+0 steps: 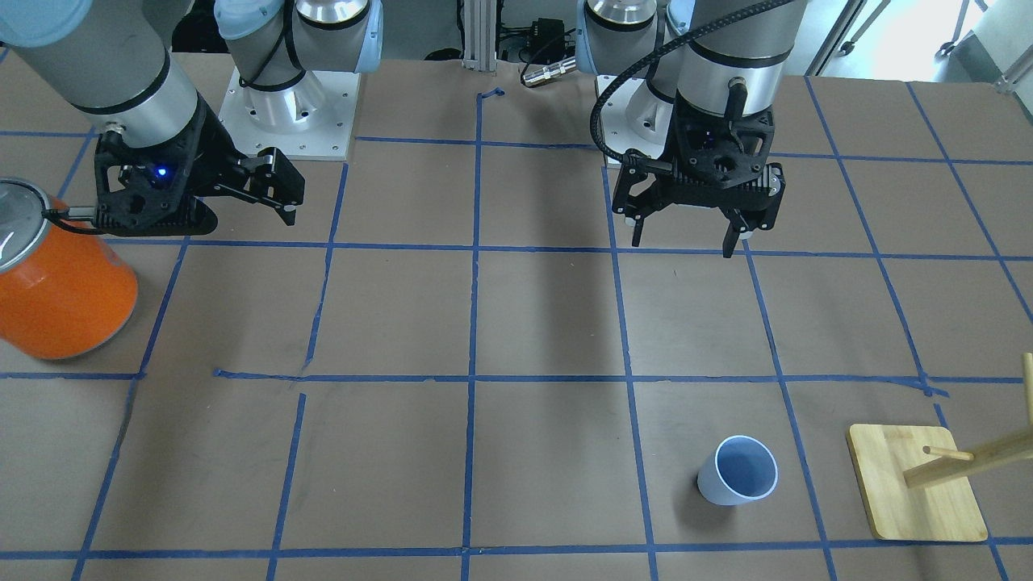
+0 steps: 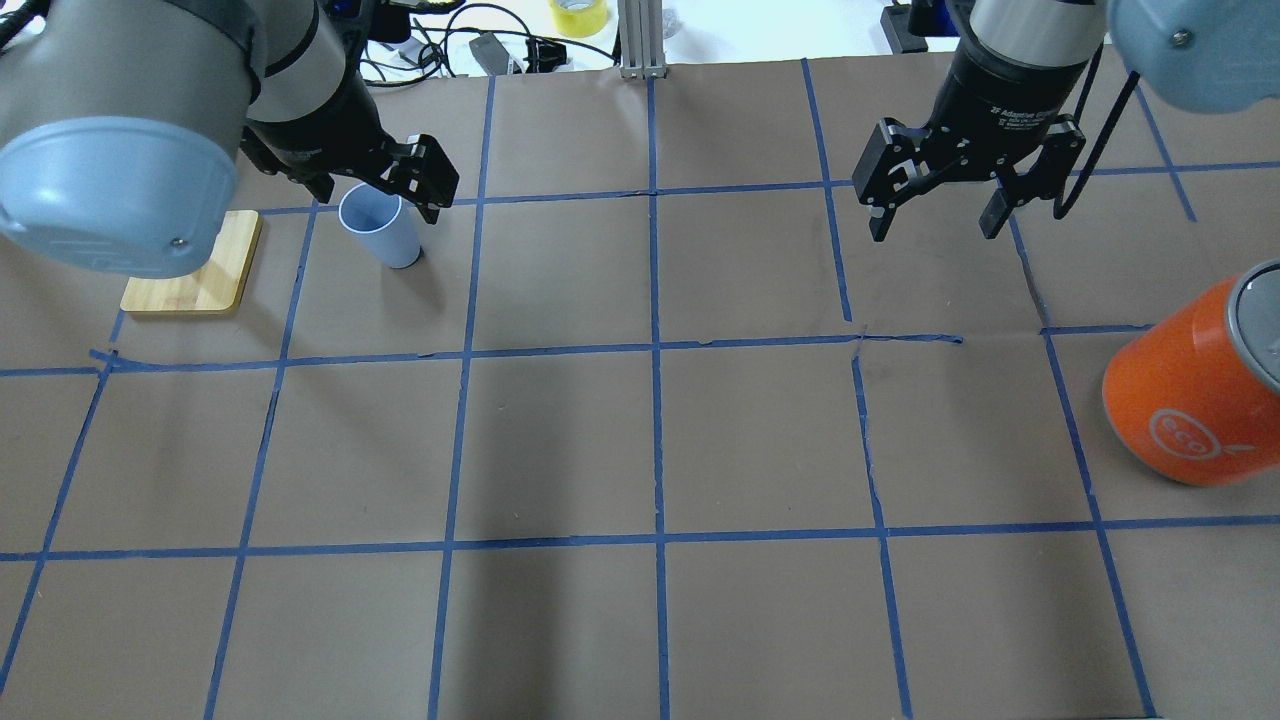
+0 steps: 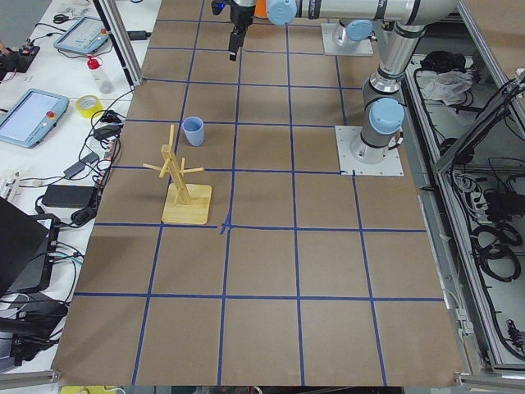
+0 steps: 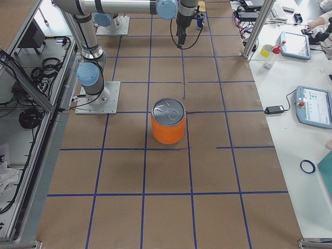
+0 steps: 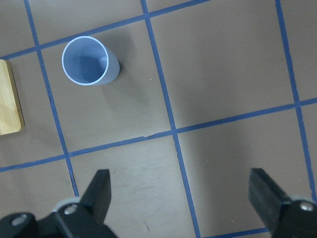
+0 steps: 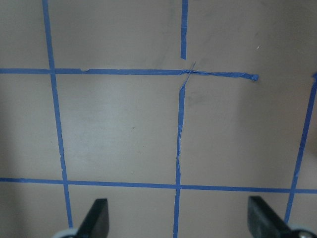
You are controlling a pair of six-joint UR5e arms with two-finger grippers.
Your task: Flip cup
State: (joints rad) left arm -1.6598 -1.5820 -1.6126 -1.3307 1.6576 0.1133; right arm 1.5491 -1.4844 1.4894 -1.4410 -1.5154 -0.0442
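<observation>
The cup [image 1: 736, 471] is a small pale blue tumbler that stands on the brown table with its open mouth up, on my left side. It also shows in the overhead view [image 2: 385, 235] and at the upper left of the left wrist view [image 5: 89, 62]. My left gripper [image 1: 684, 242] is open and empty. It hangs well above the table, apart from the cup, and its fingers [image 5: 101, 186] stand wide apart. My right gripper [image 2: 934, 232] is open and empty above bare table, far from the cup.
A wooden peg stand on a bamboo base [image 1: 912, 484] stands close beside the cup, also in the overhead view [image 2: 195, 270]. A large orange can [image 2: 1190, 400] with a silver top stands on my right side. Blue tape lines grid the table.
</observation>
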